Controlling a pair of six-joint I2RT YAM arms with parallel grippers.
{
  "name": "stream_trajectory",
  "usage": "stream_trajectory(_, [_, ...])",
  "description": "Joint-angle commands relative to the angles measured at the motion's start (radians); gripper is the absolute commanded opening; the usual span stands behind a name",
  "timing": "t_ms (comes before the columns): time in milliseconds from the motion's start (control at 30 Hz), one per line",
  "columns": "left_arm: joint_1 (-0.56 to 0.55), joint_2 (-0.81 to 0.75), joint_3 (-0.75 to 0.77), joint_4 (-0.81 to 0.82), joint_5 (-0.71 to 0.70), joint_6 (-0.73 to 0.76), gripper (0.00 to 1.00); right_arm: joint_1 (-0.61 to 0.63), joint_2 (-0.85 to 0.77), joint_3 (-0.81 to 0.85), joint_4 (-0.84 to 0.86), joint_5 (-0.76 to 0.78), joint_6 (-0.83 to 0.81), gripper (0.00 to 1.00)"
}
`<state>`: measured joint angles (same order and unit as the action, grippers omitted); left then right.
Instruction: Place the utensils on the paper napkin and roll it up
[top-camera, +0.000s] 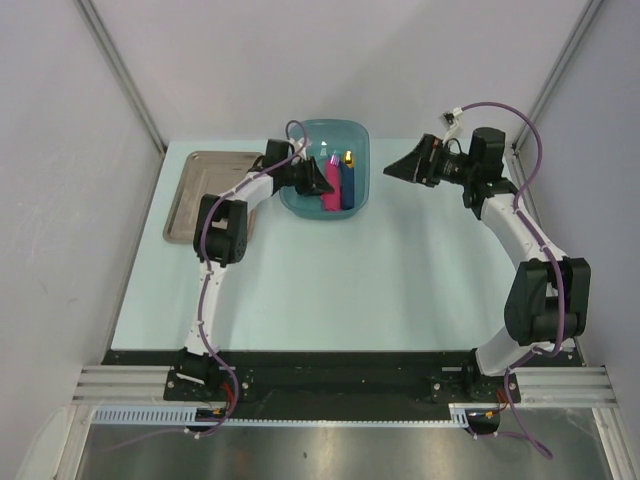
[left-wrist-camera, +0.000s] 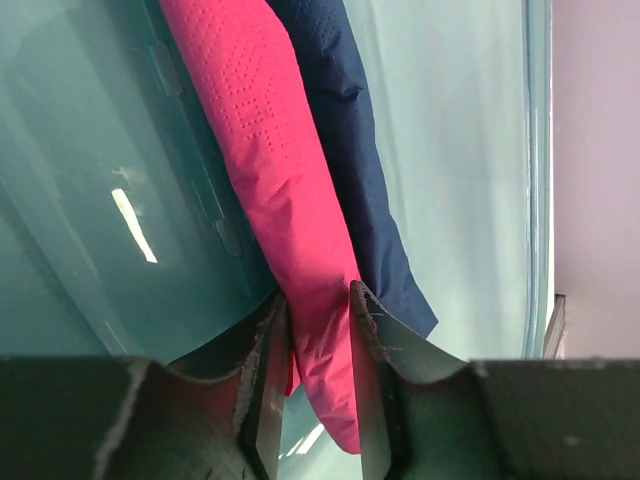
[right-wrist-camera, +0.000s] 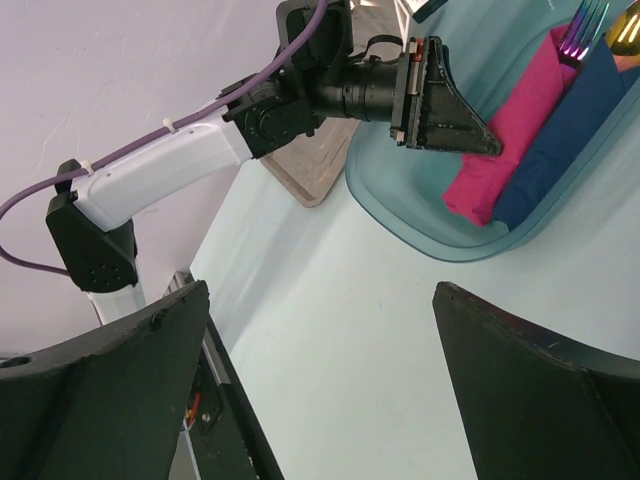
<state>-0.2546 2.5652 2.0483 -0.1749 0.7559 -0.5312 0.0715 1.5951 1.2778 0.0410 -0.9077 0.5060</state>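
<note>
In the bowl (top-camera: 360, 150) a blue roll (left-wrist-camera: 350, 130) touches the paper napkin (left-wrist-camera: 270, 170); my left end effector (left-wrist-camera: 315, 300) straddles it, grip unclear; right end effector (right-wrist-camera: 320, 292) stands apart.

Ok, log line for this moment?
left tool astride pink napkin roll in teal bin, grip unclear | right tool open, empty, right of bin | blue roll alongside pink

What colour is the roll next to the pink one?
The navy blue roll is dark blue, seen best in the left wrist view.
</note>
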Motion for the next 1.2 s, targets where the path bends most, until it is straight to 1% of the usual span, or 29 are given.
stream_trajectory(0, [0.005, -0.022, 0.059, -0.055, -0.049, 0.051, 0.36, -0.006, 0.0, 0.046, 0.022, -0.025, 0.022, 1.0])
stream_trajectory(33, [0.003, -0.026, 0.065, -0.07, -0.056, 0.056, 0.37, -0.007, 0.0, 0.046, 0.023, -0.025, 0.023, 1.0])
stream_trajectory(67, [0.003, -0.033, 0.065, -0.074, -0.067, 0.066, 0.41, -0.006, 0.0, 0.046, 0.026, -0.025, 0.025, 1.0])
stream_trajectory(100, [0.003, -0.043, 0.065, -0.08, -0.072, 0.072, 0.43, -0.007, 0.0, 0.045, 0.028, -0.026, 0.026, 0.99])
stream_trajectory(200, [0.003, -0.08, 0.064, -0.1, -0.108, 0.091, 0.47, -0.006, -0.001, 0.043, 0.036, -0.025, 0.034, 1.0])
stream_trajectory(267, [0.003, -0.1, 0.056, -0.113, -0.141, 0.102, 0.52, -0.006, -0.003, 0.041, 0.043, -0.026, 0.039, 1.0])
stream_trajectory(333, [0.003, -0.129, 0.055, -0.129, -0.162, 0.112, 0.55, -0.006, -0.004, 0.041, 0.049, -0.026, 0.039, 1.0])
stream_trajectory(367, [0.003, -0.14, 0.055, -0.136, -0.174, 0.128, 0.6, -0.004, -0.004, 0.041, 0.051, -0.026, 0.04, 1.0])
stream_trajectory(467, [0.0, -0.175, 0.055, -0.167, -0.227, 0.158, 0.68, 0.001, -0.007, 0.041, 0.059, -0.028, 0.039, 1.0])
stream_trajectory(600, [-0.003, -0.236, 0.041, -0.209, -0.302, 0.212, 0.73, 0.007, -0.02, 0.043, 0.059, -0.028, 0.02, 1.0])
stream_trajectory(700, [-0.002, -0.315, 0.02, -0.241, -0.331, 0.257, 0.86, 0.008, -0.026, 0.054, 0.037, -0.011, -0.013, 1.0])
stream_trajectory(733, [-0.002, -0.332, 0.019, -0.25, -0.331, 0.281, 0.92, 0.01, -0.026, 0.057, 0.021, 0.001, -0.023, 1.0])
stream_trajectory(767, [-0.002, -0.368, 0.026, -0.264, -0.323, 0.296, 0.96, 0.008, -0.027, 0.061, 0.014, 0.007, -0.033, 1.0])
stream_trajectory(800, [-0.002, -0.381, 0.041, -0.315, -0.305, 0.318, 1.0, 0.01, -0.032, 0.067, 0.007, 0.013, -0.046, 1.0])
stream_trajectory(867, [-0.003, -0.404, 0.134, -0.395, -0.259, 0.387, 1.0, 0.008, -0.035, 0.075, -0.018, 0.033, -0.086, 1.0])
stream_trajectory(900, [-0.002, -0.413, 0.198, -0.475, -0.242, 0.41, 1.0, 0.007, -0.043, 0.08, -0.035, 0.041, -0.098, 1.0])
stream_trajectory(933, [-0.003, -0.428, 0.216, -0.507, -0.245, 0.434, 1.0, 0.005, -0.046, 0.08, -0.038, 0.055, -0.122, 1.0])
stream_trajectory(967, [0.0, -0.472, 0.217, -0.526, -0.237, 0.448, 1.0, 0.002, -0.05, 0.081, -0.067, 0.064, -0.135, 1.0])
stream_trajectory(1033, [0.011, -0.511, 0.217, -0.59, -0.201, 0.465, 1.0, -0.001, -0.066, 0.09, -0.116, 0.102, -0.179, 1.0])
stream_trajectory(1133, [0.043, -0.594, 0.216, -0.685, -0.182, 0.482, 1.0, -0.012, -0.078, 0.101, -0.209, 0.141, -0.227, 1.0])
stream_trajectory(1167, [0.069, -0.617, 0.204, -0.702, -0.181, 0.482, 1.0, -0.022, -0.084, 0.1, -0.234, 0.151, -0.228, 1.0])
